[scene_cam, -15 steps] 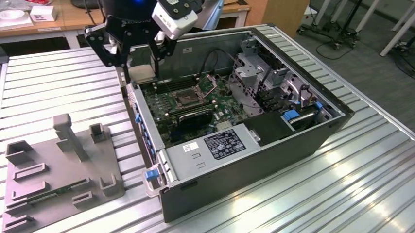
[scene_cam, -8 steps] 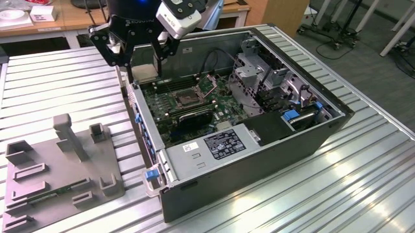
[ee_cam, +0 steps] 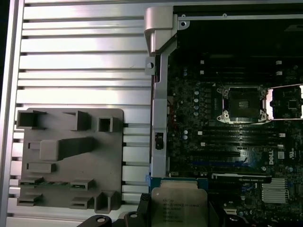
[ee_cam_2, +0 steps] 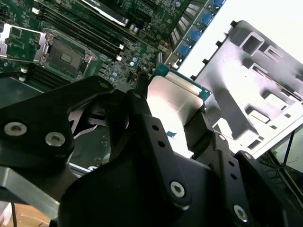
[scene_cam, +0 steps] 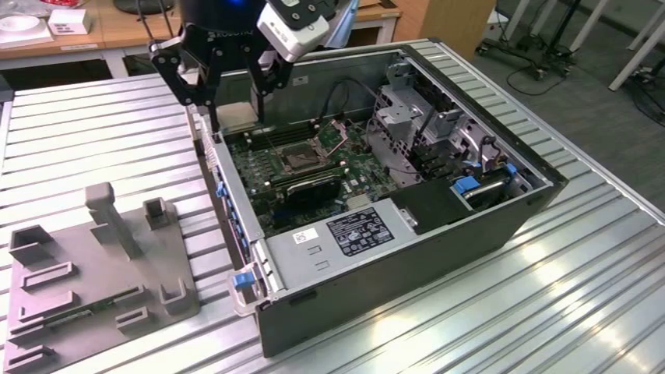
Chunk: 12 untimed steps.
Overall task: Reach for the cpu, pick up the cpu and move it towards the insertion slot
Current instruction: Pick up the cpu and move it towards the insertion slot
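Cpu sits clamped in my pincer, fingers closed on two opposite edges, metal plate facing out. In the exterior view I carry it above the far end of the open case's left wall, short of the slot, which lies further in on the green board.

I judge the chip light, stiff and flat, so weight is no worry. The plate looks smooth and likely slippery, and the thin green rim gives little to bite on, so the edges are the right hold, as in the second wrist view, where a finger presses one side. The underside is probably delicate and I would keep off it. Tilt matters more than force: a chip this thin could pivot between two pads if held off-centre.

Counts: one cpu, one slot with its silvery bracket swung open beside it, one case, one grey tray out on the ribbed counter. The tray holds several recesses and upstanding blocks, and a thin green strip lies in one of them. Long black memory slots run beside the socket; I cannot count them surely.
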Each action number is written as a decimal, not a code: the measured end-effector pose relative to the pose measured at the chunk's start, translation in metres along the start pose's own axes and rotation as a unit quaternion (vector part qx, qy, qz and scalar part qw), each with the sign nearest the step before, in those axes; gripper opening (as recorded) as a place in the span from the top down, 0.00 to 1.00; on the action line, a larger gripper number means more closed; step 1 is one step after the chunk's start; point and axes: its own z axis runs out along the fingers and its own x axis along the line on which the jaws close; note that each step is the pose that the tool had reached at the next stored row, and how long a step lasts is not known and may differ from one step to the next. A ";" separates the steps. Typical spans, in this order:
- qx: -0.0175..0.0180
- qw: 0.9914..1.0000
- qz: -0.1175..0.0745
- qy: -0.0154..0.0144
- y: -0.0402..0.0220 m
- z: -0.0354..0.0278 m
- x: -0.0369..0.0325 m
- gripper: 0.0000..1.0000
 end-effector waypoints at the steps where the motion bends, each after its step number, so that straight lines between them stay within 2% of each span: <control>1: 0.000 1.000 0.000 0.000 0.0000 0.0000 -0.0005 0.45; 12: 0.000 1.000 0.000 0.000 0.0001 0.0006 -0.0066 0.45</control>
